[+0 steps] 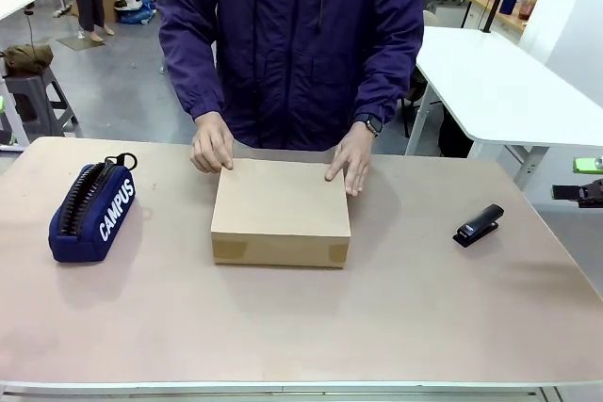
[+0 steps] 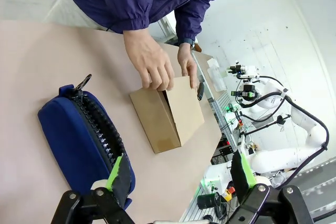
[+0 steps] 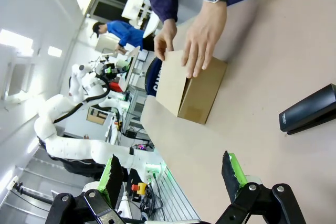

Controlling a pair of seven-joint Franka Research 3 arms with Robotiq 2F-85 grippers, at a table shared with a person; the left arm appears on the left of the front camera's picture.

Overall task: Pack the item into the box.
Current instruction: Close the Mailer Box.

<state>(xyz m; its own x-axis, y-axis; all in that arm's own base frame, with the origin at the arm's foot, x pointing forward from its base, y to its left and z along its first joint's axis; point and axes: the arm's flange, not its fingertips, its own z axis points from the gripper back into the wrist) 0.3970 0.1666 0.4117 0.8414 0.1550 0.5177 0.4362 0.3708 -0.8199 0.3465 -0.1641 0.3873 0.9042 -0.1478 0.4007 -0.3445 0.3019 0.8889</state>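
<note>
the cardboard box (image 1: 281,212) sits closed at table (image 1: 283,327) centre, the person's hands (image 1: 212,143) resting on its far edge and lid. navy "campus" pencil case (image 1: 94,202) lies well left, black stapler (image 1: 479,225) well right. left gripper (image 2: 178,174) hangs released left of the pencil case; right gripper (image 3: 173,174) released near the stapler.

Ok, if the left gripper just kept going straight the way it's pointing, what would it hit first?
Probably the cardboard box, which lies right ahead of the open left gripper. The pencil case sits off to the side. Depth is hard to judge.
</note>
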